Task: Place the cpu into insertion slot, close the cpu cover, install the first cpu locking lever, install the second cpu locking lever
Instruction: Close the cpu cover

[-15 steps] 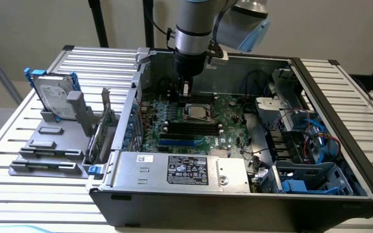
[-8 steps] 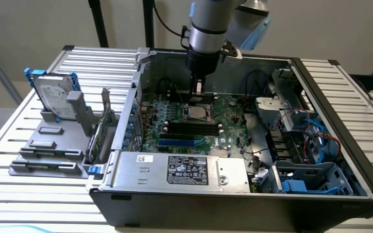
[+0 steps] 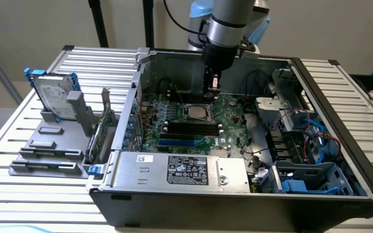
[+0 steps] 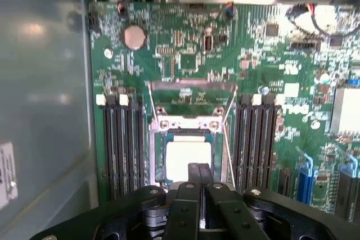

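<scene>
The gripper's [image 4: 198,168] dark body is hiding the near part of the slot [image 4: 188,123] in the wrist view, and its fingertips [image 4: 193,171] are covering one edge of the cpu [image 4: 185,151]. The rest of the cpu is showing as a pale square lying flat inside the slot's metal rim, between two banks of black memory slots [image 4: 121,144]. A thin silvery frame, seemingly the cover [image 4: 191,85], is standing up from the slot's far edge, with the green board [image 4: 185,43] showing through its opening. Its slim sides are hard to make out. In the exterior view the slot [image 3: 198,112] is looking small and the chip in it is hard to tell from the rim. The arm [image 3: 225,24] is being cut off at that picture's upper edge.

The arm is reaching straight down into the open case [image 3: 238,208]. The gripper [image 3: 213,87] is pointing downward and hanging above the board, just beyond the slot's far side. Its fingers are lying pressed together, with no gap showing between them.
</scene>
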Available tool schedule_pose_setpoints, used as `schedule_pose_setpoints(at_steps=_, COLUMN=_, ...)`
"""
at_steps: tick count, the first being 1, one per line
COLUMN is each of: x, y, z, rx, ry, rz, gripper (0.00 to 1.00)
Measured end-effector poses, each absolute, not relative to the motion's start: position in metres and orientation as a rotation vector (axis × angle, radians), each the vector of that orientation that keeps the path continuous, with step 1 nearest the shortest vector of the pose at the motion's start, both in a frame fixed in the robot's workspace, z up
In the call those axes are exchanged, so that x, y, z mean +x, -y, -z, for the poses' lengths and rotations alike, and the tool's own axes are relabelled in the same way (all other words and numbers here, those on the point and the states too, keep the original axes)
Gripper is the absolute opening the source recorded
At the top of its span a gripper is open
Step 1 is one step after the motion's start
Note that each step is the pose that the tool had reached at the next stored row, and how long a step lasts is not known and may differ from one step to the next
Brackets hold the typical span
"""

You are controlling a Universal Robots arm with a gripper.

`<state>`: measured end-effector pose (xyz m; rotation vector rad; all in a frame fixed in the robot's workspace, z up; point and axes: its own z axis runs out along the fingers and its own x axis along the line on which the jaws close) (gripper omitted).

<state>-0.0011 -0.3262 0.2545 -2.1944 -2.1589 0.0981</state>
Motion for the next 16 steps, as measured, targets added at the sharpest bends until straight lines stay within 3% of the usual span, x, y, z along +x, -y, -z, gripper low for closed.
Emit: schedule_pose_setpoints(at_steps=16, x=0.072, y=0.330, z=-0.273, rx=-2.185, ry=2.149, rz=-0.117, gripper=0.11)
